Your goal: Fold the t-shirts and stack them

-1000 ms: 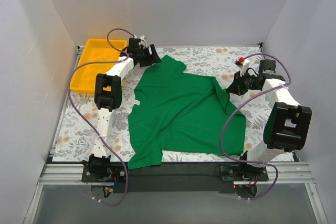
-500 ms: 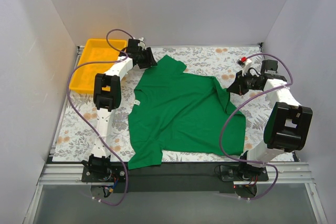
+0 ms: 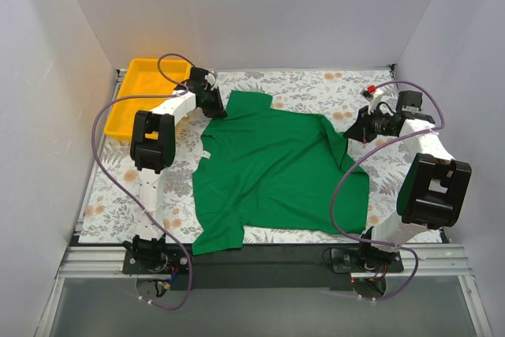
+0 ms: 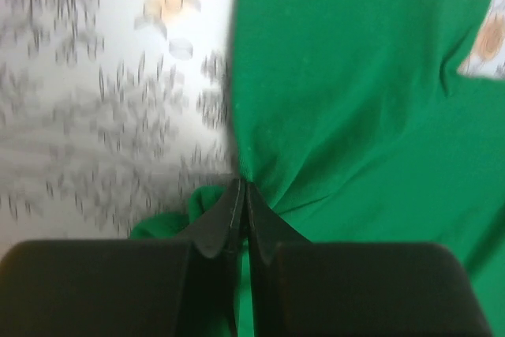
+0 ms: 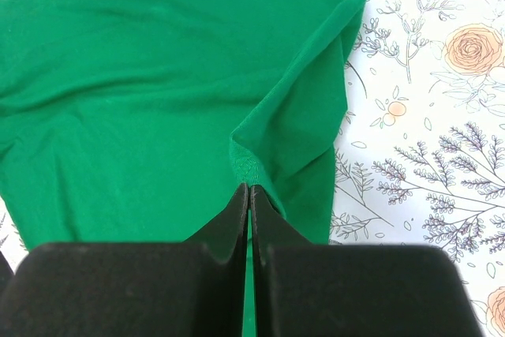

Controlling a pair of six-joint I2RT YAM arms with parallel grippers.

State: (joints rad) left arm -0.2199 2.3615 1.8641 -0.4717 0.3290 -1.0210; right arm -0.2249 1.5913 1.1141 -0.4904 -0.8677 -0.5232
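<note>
Both arms are working the far edge of the green t-shirt [image 3: 276, 175], which is lying mostly flat in the middle of the counter [image 3: 308, 84] with its neck label [image 3: 204, 155] toward the left. The left pincer [image 4: 242, 189] is pressing together on a small bunch of cloth at the far-left corner, which I'm guessing is a sleeve (that view is coming through blurry). The right pincer [image 5: 249, 189] is pinching the doubled-over flap on the far-right side, right by a ribbed bit of hem.

What I'm worrying about: both bites are looking tiny, just the tips on a scrap of fabric. If the arms are lifting or dragging from here, thin knit like this is probably slipping out of one side, and the fold is going crooked. The right side is lying doubled too, so pulling there is likely carrying that extra layer along and baking in a wrinkle. And if the two arms aren't moving together, the cloth is stretching or twisting between them. The left arm is also sitting just beside the yellow tray [image 3: 130, 112], so a wide swing is risking a bump.

Material-wise, the shirt is looking soft, matte and limp, puckering into fanned creases at each pinch. The tray is looking like hard, smooth plastic, shallow and rectangular. The counter is wearing a flat floral print.
</note>
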